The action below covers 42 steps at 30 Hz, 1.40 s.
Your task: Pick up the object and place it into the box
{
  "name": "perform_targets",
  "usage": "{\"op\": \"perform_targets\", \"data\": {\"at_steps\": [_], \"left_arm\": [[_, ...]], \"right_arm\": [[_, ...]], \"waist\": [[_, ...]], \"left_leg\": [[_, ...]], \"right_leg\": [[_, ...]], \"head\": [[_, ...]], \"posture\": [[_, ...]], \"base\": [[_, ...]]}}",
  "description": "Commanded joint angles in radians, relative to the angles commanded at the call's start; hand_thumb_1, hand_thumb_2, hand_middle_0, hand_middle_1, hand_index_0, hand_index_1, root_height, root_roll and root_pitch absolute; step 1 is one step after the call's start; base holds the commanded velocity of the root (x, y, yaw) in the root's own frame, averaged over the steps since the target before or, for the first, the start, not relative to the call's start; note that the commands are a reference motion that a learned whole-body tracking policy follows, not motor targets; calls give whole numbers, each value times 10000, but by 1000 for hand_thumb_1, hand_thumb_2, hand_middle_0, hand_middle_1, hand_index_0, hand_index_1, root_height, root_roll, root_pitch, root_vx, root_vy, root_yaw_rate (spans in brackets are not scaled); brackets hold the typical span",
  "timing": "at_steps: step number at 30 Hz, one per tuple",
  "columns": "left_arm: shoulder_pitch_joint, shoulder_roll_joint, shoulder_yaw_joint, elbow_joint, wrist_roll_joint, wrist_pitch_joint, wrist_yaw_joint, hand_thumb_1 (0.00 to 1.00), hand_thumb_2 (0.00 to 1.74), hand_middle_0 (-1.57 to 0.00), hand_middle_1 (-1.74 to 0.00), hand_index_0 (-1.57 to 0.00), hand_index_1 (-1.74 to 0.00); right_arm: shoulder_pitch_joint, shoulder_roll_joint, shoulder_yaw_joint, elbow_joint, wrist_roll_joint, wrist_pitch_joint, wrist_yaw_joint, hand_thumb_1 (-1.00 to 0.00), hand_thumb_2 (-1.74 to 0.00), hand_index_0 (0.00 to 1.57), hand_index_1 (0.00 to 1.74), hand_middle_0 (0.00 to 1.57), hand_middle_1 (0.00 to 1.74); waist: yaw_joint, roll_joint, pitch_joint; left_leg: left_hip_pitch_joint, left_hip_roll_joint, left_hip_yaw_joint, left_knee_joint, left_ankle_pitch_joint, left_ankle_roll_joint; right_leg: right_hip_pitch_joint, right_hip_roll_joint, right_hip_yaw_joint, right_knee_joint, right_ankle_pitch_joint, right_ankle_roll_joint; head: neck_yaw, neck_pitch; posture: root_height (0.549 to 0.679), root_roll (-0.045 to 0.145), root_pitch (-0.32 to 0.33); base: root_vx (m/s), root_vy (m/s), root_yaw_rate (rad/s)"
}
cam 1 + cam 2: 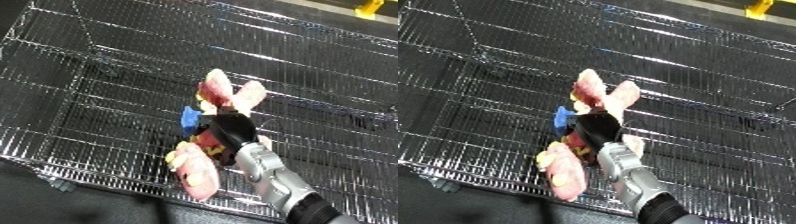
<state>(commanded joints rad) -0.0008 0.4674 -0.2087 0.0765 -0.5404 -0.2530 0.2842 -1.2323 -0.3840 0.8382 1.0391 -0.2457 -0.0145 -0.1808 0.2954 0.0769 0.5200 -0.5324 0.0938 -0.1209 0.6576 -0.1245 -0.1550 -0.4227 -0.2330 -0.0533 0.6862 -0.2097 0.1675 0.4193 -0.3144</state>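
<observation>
A pink plush toy [233,95] with a blue part [189,118] and red and yellow patches hangs over the wire mesh bin [89,75]. My right hand [233,131] comes in from the lower right, and its black fingers are curled round the toy's middle. Two pink limbs stick up above the hand and another [197,170] hangs below it, near the bin's front rim [98,176]. Whether the toy touches the mesh is not clear. My left hand is out of sight.
The bin's wire walls and floor fill nearly the whole view. A dark floor shows below the front rim. A yellow object [369,7] sits at the top right, outside the bin.
</observation>
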Motion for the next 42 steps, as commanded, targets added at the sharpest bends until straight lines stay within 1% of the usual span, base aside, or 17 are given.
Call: {"op": "perform_targets", "data": {"at_steps": [5,10,16,22,26,31,33,36,39,42], "left_arm": [[-46,9,-44,59,-118,32,-149,1000,1740,-1570,-1740,-1570,-1740],[-163,16,-149,100,-167,114,-291,1000,1740,-1570,-1740,-1570,-1740],[-174,-26,-192,234,-190,197,-376,1000,1740,-1570,-1740,-1570,-1740],[-207,-131,-160,441,-192,284,-410,1000,1740,-1570,-1740,-1570,-1740],[-132,-173,-95,495,-167,328,-429,1000,1740,-1570,-1740,-1570,-1740],[-27,-296,15,562,-108,426,-446,1000,1740,-1570,-1740,-1570,-1740],[26,-353,82,561,-72,474,-450,1000,1740,-1570,-1740,-1570,-1740],[111,-474,222,532,8,537,-470,1000,1740,-1570,-1740,-1570,-1740],[186,-640,338,505,72,594,-460,1000,1740,-1570,-1740,-1570,-1740],[258,-811,427,441,142,650,-439,1000,1740,-1570,-1740,-1570,-1740]], "right_arm": [[20,-127,-152,43,71,35,18,-1000,-1740,1570,1740,1570,1740],[153,-458,-541,-199,468,-9,-113,-1000,-1740,1570,1740,1570,1740],[367,-834,-858,-720,807,-88,-226,-1000,-1740,1570,1740,1570,1740],[884,-1625,-1330,-2210,1102,-244,-357,-1000,-1740,1570,1740,1570,1740],[1404,-2321,-1820,-3421,1167,-340,-482,-1000,-1740,1570,1740,1570,1740],[2321,-3280,-2820,-5081,1193,-421,-765,-1000,-1740,1570,1740,1570,1740],[2801,-3638,-3320,-5818,1182,-436,-864,-1000,-1740,1570,1740,1570,1740],[3754,-4134,-4279,-7003,1121,-465,-1012,-1000,-1740,1570,1740,1570,1740],[4834,-4447,-5385,-8065,1055,-494,-1204,-1000,-1740,1570,1740,1570,1740],[6050,-4515,-6624,-9057,1010,-546,-1431,-1000,-1740,1570,1740,1570,1740]], "waist": [[-91,35,0],[-202,105,0],[-366,131,0],[-764,101,0],[-1039,89,0],[-1465,119,0],[-1627,133,0],[-1922,162,0],[-2275,207,0],[-2611,254,0]], "left_leg": [[104,27,41,-47,34,-28],[229,61,98,-66,93,-54],[460,116,174,-147,141,-54],[890,200,322,-419,232,-70],[1085,225,390,-520,258,-64],[1338,259,532,-626,279,-51],[1447,272,593,-676,283,-39],[1666,286,715,-769,274,-16],[1895,312,862,-809,241,2],[2090,352,1000,-781,183,13]], "right_leg": [[18,-8,64,41,-19,-10],[38,-50,144,145,-31,-7],[151,-74,194,169,-43,-20],[433,-75,266,65,-57,-41],[576,-69,313,10,-44,-56],[743,-55,436,-118,39,-65],[797,-48,496,-162,75,-68],[903,-32,602,-224,96,-67],[1027,-17,711,-259,104,-65],[1142,-11,814,-286,120,-60]], "head": [[163,-45],[318,-151],[401,-187],[385,-45],[453,60],[554,65],[578,54],[681,-79],[873,-167],[1233,-236]], "posture": [[635,-3,25],[634,1,11],[633,5,-7],[634,13,-34],[635,18,-49],[637,26,-69],[637,29,-76],[637,34,-88],[638,39,-103],[638,45,-118]], "base": [[-12,-2,-32],[-19,-4,-41],[-16,-7,-46],[-38,-24,-82],[-35,-26,-85],[-34,-13,-125],[-24,-6,-143],[-14,-2,-167],[-1,7,-187],[0,8,-188]]}}
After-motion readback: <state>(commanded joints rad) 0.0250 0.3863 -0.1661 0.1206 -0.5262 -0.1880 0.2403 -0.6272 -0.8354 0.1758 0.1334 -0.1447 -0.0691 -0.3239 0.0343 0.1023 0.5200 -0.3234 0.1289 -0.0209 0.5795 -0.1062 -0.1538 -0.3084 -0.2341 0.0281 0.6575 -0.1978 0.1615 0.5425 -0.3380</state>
